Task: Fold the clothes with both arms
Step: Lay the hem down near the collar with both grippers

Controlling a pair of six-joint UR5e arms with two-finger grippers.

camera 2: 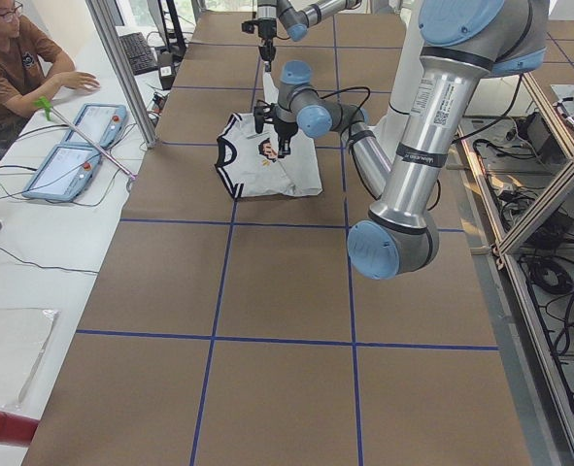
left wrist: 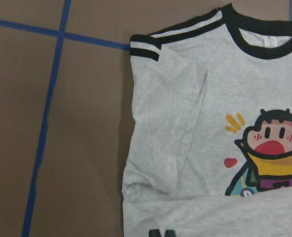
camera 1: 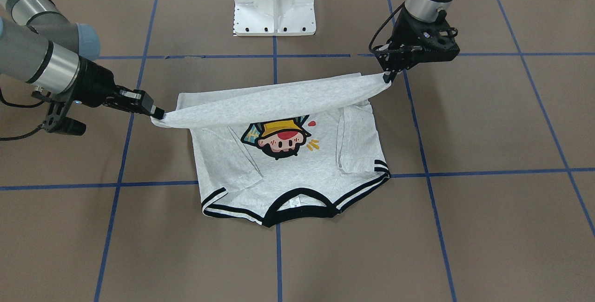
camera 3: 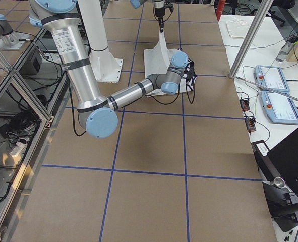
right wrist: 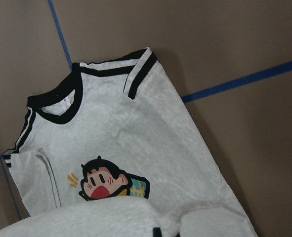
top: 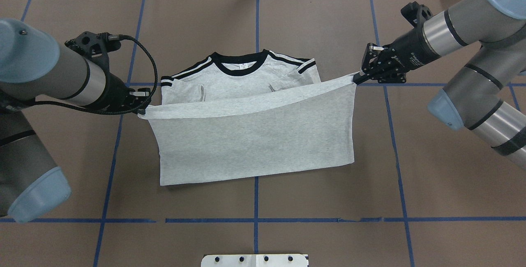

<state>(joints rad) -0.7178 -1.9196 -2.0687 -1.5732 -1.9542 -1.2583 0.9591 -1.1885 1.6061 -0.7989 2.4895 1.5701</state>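
Observation:
The grey T-shirt (camera 1: pixel 297 167) lies front up on the brown table, sleeves folded in, black collar (top: pixel 240 59) on the far side from the robot's base. Its bottom hem is lifted and stretched as a band over the shirt's middle, partly covering the cartoon head (camera 1: pixel 279 139). My left gripper (top: pixel 141 111) is shut on one hem corner, seen at the right in the front-facing view (camera 1: pixel 388 76). My right gripper (top: pixel 356 79) is shut on the other corner (camera 1: pixel 158 114). In the overhead view the raised plain grey back (top: pixel 254 135) hides the print. Both wrist views look down on the print (left wrist: pixel 271 148) (right wrist: pixel 108 180).
The white pedestal base (camera 1: pixel 274 4) stands behind the shirt on the robot's side. Blue tape lines (top: pixel 257 185) grid the table. In the exterior left view an operator (camera 2: pixel 15 58) sits at a side bench with tablets (camera 2: pixel 73 146).

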